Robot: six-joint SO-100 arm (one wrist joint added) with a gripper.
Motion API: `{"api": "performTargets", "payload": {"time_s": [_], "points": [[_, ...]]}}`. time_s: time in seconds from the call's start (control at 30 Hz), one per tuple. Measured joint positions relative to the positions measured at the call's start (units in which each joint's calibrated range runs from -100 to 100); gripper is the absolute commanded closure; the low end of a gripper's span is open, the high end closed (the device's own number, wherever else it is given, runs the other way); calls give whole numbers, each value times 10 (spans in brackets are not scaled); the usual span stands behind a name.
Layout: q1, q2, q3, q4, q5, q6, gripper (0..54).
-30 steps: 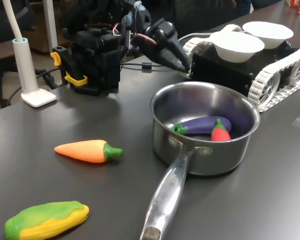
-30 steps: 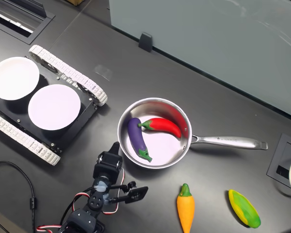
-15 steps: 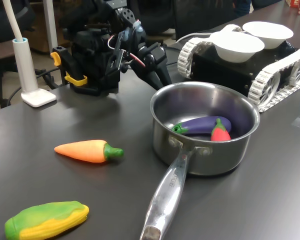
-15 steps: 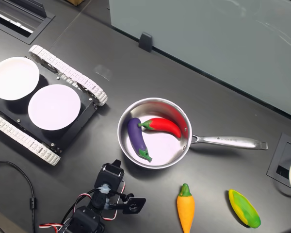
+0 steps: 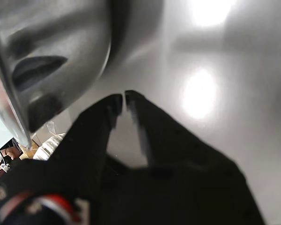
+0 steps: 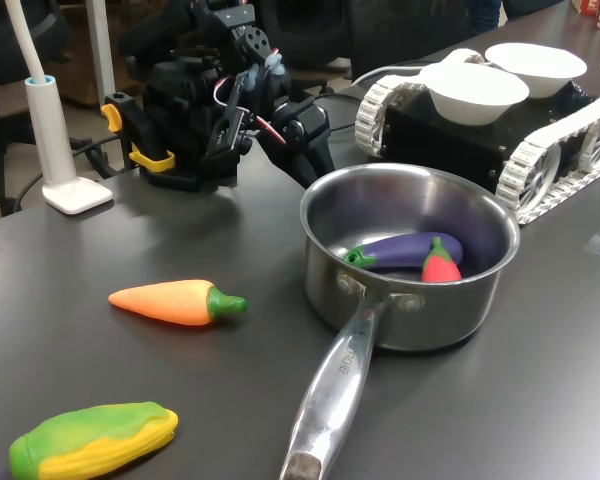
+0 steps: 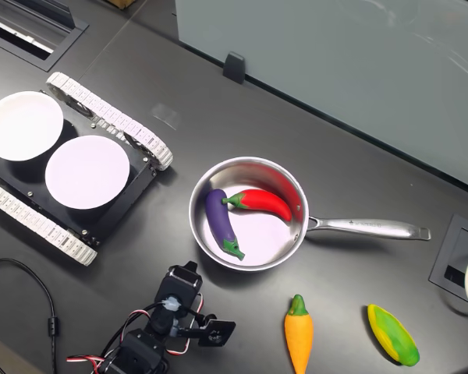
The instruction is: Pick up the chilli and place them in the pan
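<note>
the pan (image 7: 249,214) stands upright on the dark desk (image 7: 359,148), its long handle (image 7: 366,228) pointing toward the second exterior view's right. the chilli (image 7: 259,202) lies inside the pan on its floor, stem cap toward the second exterior view's left, touching or just beside the eggplant (image 7: 221,222), which also lies in the pan. in the first exterior view the chilli's green stem cap and part of its red body show above the rim, in front of the eggplant (image 6: 405,250). the claw (image 5: 121,99) is empty, its two black tips drawn almost together with only a thin slit between them; in the wrist view it hangs above bare desk just beside the pan's outer wall (image 5: 51,61). in the first exterior view the claw (image 6: 313,150) points down near the pan's far rim, outside the pan. in the second exterior view the arm (image 7: 168,327) sits at the lower edge, the claw (image 7: 189,274) just outside the pan's lower-left wall; the tips cannot be resolved there. a carrot (image 7: 299,336) and a corn (image 7: 391,333) lie on the desk well apart from the pan, toward the second exterior view's lower right. two white bowls (image 7: 86,171) rest on a tracked vehicle (image 7: 101,117) at the second exterior view's left. a white lamp base (image 6: 76,193) stands at the first exterior view's left, beside the arm's black base (image 6: 185,125).
</note>
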Motion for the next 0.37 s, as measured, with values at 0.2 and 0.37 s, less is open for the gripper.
{"api": "performTargets", "payload": {"time_s": [0.2, 0.37], "points": [[1, 0, 0, 0, -4, 0, 536], [8, 0, 0, 0, -5, 0, 536]]}}
